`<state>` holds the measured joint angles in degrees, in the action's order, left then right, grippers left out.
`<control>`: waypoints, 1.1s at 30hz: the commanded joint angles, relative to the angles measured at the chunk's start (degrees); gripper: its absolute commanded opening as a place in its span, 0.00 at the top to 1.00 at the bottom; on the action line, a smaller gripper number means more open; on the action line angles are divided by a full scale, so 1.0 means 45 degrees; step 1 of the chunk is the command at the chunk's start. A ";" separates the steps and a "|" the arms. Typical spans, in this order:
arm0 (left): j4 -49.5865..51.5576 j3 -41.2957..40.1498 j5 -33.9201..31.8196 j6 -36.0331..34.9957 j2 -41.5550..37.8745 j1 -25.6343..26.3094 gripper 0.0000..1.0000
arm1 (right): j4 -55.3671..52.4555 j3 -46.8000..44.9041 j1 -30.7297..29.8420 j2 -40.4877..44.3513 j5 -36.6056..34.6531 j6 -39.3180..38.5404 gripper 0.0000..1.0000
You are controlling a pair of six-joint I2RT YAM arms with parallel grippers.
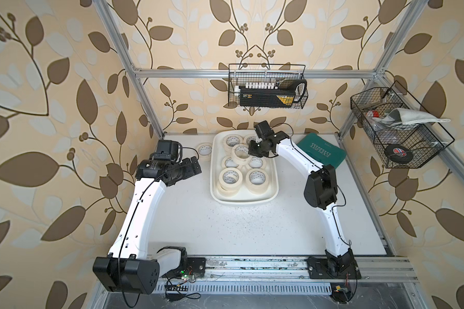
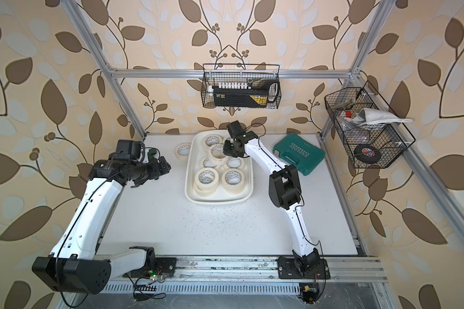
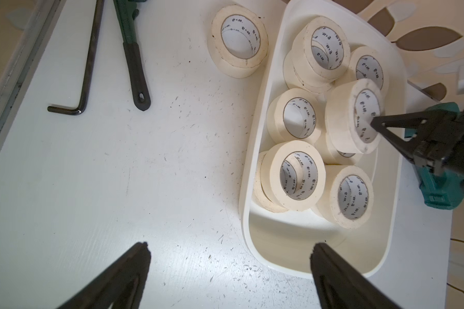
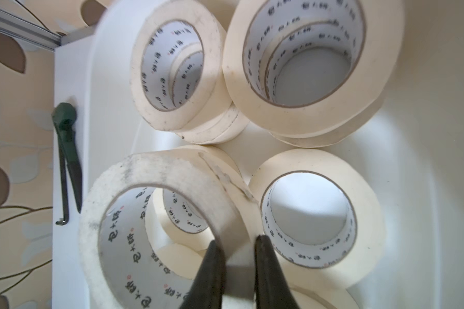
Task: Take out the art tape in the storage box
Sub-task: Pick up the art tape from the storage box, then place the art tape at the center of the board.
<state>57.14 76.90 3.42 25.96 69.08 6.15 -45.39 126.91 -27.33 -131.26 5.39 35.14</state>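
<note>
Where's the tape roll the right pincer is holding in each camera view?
Top view: held roll, far half of the storage box.
Top view: held roll, same spot.
Left wrist: right of centre, on the right pincer's tip.
Right wrist: lower left, filling the foreground.
Shared landmark: the storage box.

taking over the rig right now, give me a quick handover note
Left gripper: open, empty, over the table beside the storage box.
Right gripper: shut on one art tape roll's wall, one finger inside the core, roll tilted above the others.
Done: one roll lies on the table outside the box.
Left: carry out the held roll, then the remaining rolls, several stacked.
</note>
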 commanded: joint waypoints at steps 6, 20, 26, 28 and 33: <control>-0.0121 0.1139 -0.0167 0.0121 0.0644 0.1052 0.04 | -0.0684 -0.1000 0.0060 0.2448 -0.0317 -0.1386 1.00; 0.0065 0.3460 -0.0470 0.0138 0.2647 0.3809 0.06 | -0.0942 -0.5332 -0.0111 0.6674 -0.1575 -0.2741 1.00; -0.0105 0.4040 -0.0625 0.0226 0.3885 0.5497 0.06 | -0.0774 -0.7633 -0.0378 0.8144 -0.1890 -0.2907 1.00; -0.0372 0.4101 -0.0562 0.0333 0.4244 0.5979 0.06 | -0.0662 -0.8304 -0.0474 0.8540 -0.1958 -0.2849 1.00; -0.0739 0.4507 -0.0429 0.0379 0.5221 0.6990 0.07 | -0.0421 -0.9343 -0.0832 0.9134 -0.2109 -0.2604 1.00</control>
<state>55.66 94.26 1.58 26.79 91.55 35.99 -49.78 86.24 -30.17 -92.47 -3.01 22.87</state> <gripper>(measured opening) 0.931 0.166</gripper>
